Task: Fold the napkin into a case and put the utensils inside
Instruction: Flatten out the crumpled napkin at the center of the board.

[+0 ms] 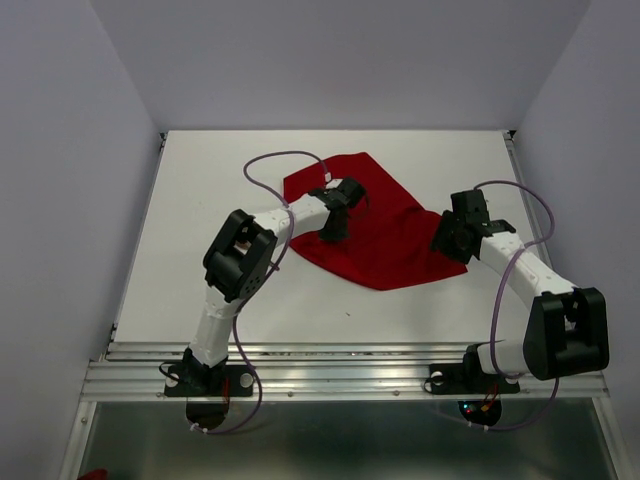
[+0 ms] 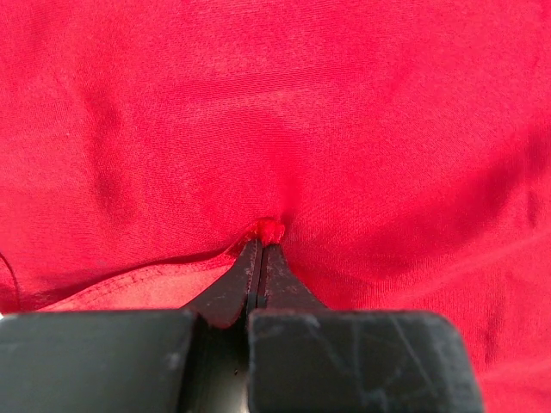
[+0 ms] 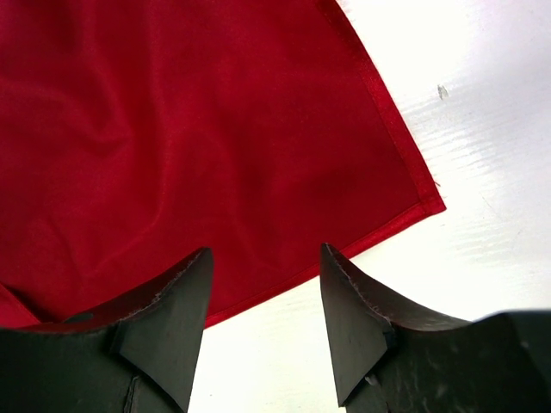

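The red napkin (image 1: 385,235) lies loosely spread and wrinkled on the white table (image 1: 200,200), not formed into a case. My left gripper (image 1: 333,228) is down on its left part. In the left wrist view the left gripper (image 2: 263,245) is shut, pinching a small tuft of the napkin (image 2: 344,112) at its tips. My right gripper (image 1: 447,240) hovers at the napkin's right corner. In the right wrist view the right gripper (image 3: 265,254) is open, straddling the hemmed edge of the napkin (image 3: 172,129), with nothing between the fingers. The utensils are mostly out of view.
Grey walls (image 1: 70,150) enclose the table on three sides. An aluminium rail (image 1: 330,365) runs along the near edge by the arm bases. Purple cables (image 1: 270,165) loop over both arms. Bare white table (image 3: 491,129) shows right of the napkin's corner.
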You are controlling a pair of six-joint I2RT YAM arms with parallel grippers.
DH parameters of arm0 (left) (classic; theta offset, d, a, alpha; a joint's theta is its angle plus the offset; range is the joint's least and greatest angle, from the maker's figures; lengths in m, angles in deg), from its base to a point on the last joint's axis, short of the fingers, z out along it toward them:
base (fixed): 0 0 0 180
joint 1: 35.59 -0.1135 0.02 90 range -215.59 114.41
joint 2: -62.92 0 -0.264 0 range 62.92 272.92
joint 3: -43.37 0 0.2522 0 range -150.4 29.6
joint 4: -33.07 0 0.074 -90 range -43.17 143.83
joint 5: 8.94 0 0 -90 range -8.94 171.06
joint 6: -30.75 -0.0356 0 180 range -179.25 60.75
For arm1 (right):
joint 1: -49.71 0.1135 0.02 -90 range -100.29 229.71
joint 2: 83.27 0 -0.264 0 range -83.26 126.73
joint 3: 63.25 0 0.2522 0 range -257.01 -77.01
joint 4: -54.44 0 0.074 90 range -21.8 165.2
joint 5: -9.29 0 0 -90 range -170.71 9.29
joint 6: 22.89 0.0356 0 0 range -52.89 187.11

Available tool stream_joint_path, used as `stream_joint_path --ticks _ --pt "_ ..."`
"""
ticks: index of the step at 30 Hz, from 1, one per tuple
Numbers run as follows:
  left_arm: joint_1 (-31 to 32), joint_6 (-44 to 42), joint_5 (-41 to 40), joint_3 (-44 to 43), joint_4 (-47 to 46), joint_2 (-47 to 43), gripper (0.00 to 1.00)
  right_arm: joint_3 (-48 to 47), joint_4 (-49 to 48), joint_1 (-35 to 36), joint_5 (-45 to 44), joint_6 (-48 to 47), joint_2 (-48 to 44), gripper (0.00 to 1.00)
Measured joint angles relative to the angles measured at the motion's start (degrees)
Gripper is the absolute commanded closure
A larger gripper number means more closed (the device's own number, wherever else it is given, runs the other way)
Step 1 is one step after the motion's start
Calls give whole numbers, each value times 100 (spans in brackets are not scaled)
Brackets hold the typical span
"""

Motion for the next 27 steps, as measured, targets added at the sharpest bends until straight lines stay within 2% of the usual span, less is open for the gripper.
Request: stream_joint_path --ticks 3,7,8,10,17,21,27 --pt "0 -164 76 46 -15 -96 100 72 11 0 -7 -28 -20 42" --pt "2 -433 319 380 -166 -649 97 114 28 0 -13 -31 -24 41" --pt "2 -492 358 452 -203 -800 100 127 28 0 -11 -31 -39 41" --pt "2 -570 409 527 -269 -1049 100 155 46 0 -13 -31 -87 41" --pt "2 -649 533 951 -636 -1320 100 179 127 -13 -98 -13 -267 35" --pt "0 -697 496 1318 -741 -1469 100 334 109 -254 -11 17 -463 35" --pt "-157 -925 380 2111 -887 -2538 100 442 -31 -855 407 42 -402 35"
